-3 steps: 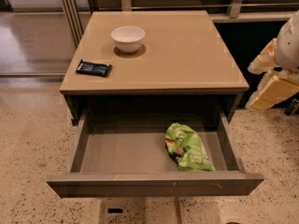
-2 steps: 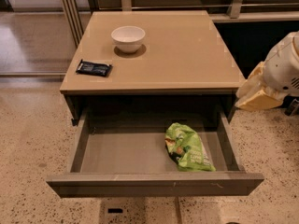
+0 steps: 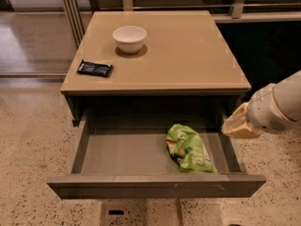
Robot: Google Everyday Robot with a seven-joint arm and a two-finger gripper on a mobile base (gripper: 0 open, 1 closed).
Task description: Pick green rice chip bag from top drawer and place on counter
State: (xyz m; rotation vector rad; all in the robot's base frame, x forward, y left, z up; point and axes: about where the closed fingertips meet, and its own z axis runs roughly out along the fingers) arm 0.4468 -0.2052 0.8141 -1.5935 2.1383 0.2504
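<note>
The green rice chip bag (image 3: 189, 149) lies crumpled on the floor of the open top drawer (image 3: 155, 185), in its right half, near the front panel. The drawer is pulled fully out from under the tan counter (image 3: 188, 51). My gripper (image 3: 237, 125) comes in from the right on a white arm. It hangs just above the drawer's right side wall, to the right of the bag and a little higher, not touching it. It holds nothing that I can see.
A white bowl (image 3: 130, 37) stands at the back left of the counter. A small flat black packet (image 3: 95, 68) lies near the counter's left front edge. Speckled floor surrounds the cabinet; a rail and dark panels run along the back.
My gripper and arm have moved left and down from the right edge of view, to the drawer's right side. The bag, bowl and packet have not moved.
</note>
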